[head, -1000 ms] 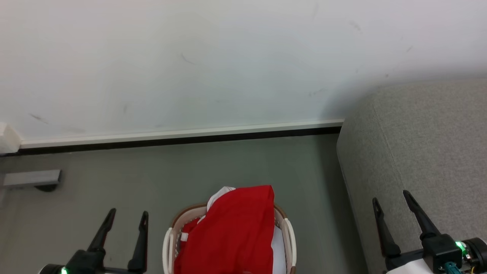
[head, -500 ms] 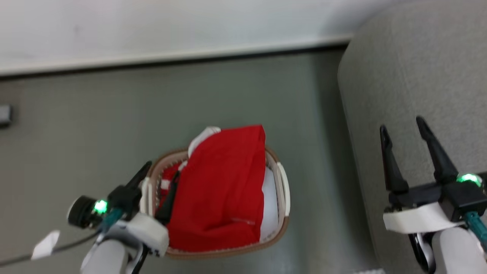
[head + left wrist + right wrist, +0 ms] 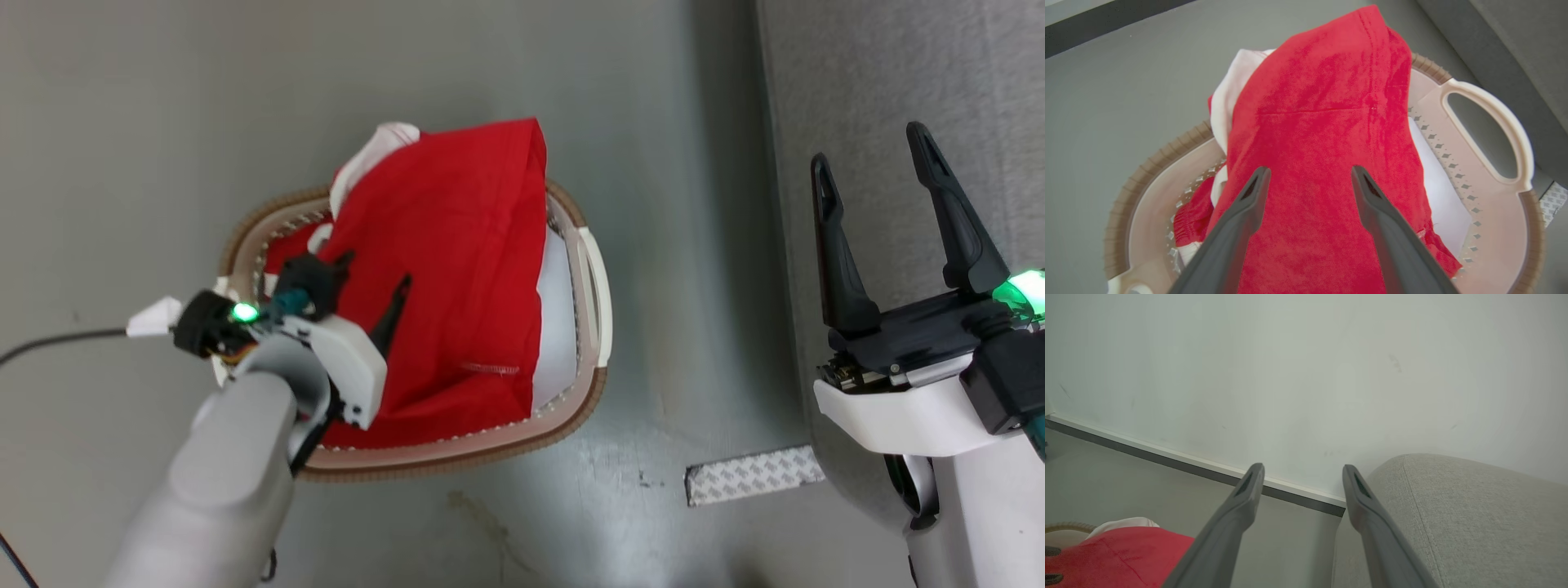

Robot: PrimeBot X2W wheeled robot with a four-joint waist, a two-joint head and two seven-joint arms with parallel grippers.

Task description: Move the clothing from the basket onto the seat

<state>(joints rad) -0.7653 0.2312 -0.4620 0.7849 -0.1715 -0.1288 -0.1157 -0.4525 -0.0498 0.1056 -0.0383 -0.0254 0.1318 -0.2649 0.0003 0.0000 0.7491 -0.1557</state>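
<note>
The red clothing (image 3: 457, 269) lies heaped in the cream basket (image 3: 592, 286), with a white collar (image 3: 367, 155) poking out at its far end. My left gripper (image 3: 374, 273) hangs open just over the heap, pointing down at it. In the left wrist view its fingers (image 3: 1249, 204) straddle the red fabric (image 3: 1323, 122) with nothing between them, and the basket handle (image 3: 1515, 134) shows at the right. My right gripper (image 3: 867, 147) stands open and empty over the edge of the grey seat (image 3: 882, 73). The right wrist view has that gripper (image 3: 1303, 468) beside the seat's rounded corner (image 3: 1453, 510).
A flat white sheet (image 3: 559, 310) lies in the basket under the red fabric. A strip of patterned tape (image 3: 751, 474) sticks to the grey floor by the seat. A dark cable (image 3: 57, 339) trails from my left wrist. Wall and baseboard (image 3: 1167, 457) stand ahead.
The head camera has tilted down, so the wall has left the picture. My left arm has swung in from the lower left to above the clothing in the basket. Both grippers stay open.
</note>
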